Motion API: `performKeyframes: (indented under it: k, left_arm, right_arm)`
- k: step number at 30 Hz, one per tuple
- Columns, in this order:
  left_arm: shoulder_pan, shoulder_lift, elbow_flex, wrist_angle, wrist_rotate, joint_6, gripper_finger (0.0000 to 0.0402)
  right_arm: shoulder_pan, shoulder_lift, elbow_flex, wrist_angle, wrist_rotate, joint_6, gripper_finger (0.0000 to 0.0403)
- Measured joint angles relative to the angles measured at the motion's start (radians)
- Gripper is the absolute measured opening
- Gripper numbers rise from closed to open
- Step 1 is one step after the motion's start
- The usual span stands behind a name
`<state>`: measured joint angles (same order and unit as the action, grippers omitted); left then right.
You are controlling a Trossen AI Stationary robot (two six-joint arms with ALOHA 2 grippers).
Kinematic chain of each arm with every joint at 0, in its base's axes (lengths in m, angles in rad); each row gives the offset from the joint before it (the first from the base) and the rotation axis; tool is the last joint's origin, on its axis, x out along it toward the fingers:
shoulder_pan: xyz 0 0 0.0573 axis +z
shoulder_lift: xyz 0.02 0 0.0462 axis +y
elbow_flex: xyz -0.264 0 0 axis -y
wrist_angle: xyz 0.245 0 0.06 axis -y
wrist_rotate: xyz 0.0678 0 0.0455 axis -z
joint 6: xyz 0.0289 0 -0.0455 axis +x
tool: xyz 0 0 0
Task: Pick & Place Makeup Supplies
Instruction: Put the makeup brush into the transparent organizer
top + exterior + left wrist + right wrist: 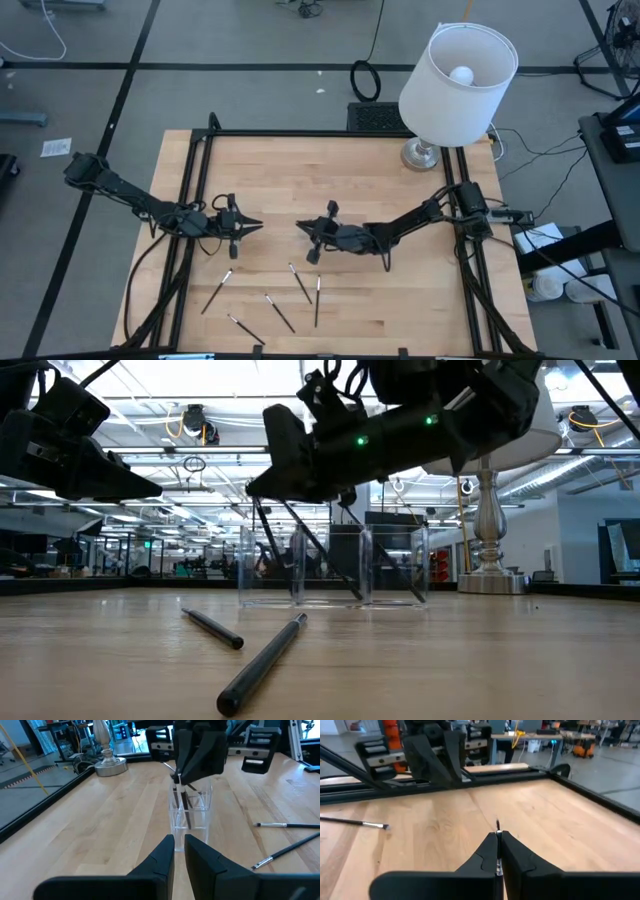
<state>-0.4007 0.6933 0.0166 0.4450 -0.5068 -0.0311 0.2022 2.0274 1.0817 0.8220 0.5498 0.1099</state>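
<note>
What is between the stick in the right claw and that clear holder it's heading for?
Nothing visible. The right gripper is shut on a thin stick right above the clear tray. The left gripper waits on the tray's other side, clear of it. The loose sticks lie nearer the table's front edge.

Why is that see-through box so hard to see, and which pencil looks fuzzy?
Low view: the clear plastic holder lets bright ceiling lights and the room show through it; the nearest thin dark makeup pencil blurs at its close end. High view: the white-shaded lamp looks brightest, and the holder hardly shows.
</note>
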Motion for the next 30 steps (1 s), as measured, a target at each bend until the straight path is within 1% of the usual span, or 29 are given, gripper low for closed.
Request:
performKeyframes:
  k: [4, 7, 12, 17, 21, 25, 27, 28, 30]
  left_arm:
    - [0.0, 0.0, 0.0, 0.0, 0.0, 0.0, 0.0051]
    - [0.0, 0.0, 0.0, 0.0, 0.0, 0.0, 0.0051]
    - [0.0, 0.0, 0.0, 0.0, 0.0, 0.0, 0.0051]
    - [0.0, 0.0, 0.0, -0.001, 0.0, 0.0, 0.0051]
    - [0.0, 0.0, 0.0, 0.0, 0.0, 0.0, 0.0051]
    - [0.0, 0.0, 0.0, 0.0, 0.0, 0.0, 0.0051]
    - [0.0, 0.0, 0.0, 0.0, 0.0, 0.0, 0.0051]
    - [0.0, 0.0, 0.0, 0.0, 0.0, 0.0, 0.0051]
    - [0.0, 0.0, 0.0, -0.002, 0.0, 0.0, 0.0051]
  right_arm:
    - [-0.005, 0.0, 0.0, -0.014, -0.001, 0.013, 0.0001]
    - [-0.006, 0.0, 0.0, -0.012, -0.001, 0.013, 0.001]
    - [-0.006, 0.0, 0.0, 0.02, -0.001, 0.009, 0.0032]
    - [-0.006, -0.007, 0.0, 0.056, -0.004, -0.046, 0.0056]
    - [-0.006, -0.011, 0.0, 0.119, -0.006, -0.06, 0.0077]
    - [-0.004, -0.039, 0.017, 0.161, -0.09, -0.101, 0.0093]
    - [0.003, -0.074, 0.034, 0.125, -0.159, -0.104, 0.01]
    - [0.012, -0.093, 0.056, 0.066, -0.19, -0.111, 0.0103]
    - [0.04, -0.123, 0.135, -0.117, -0.206, -0.121, 0.0106]
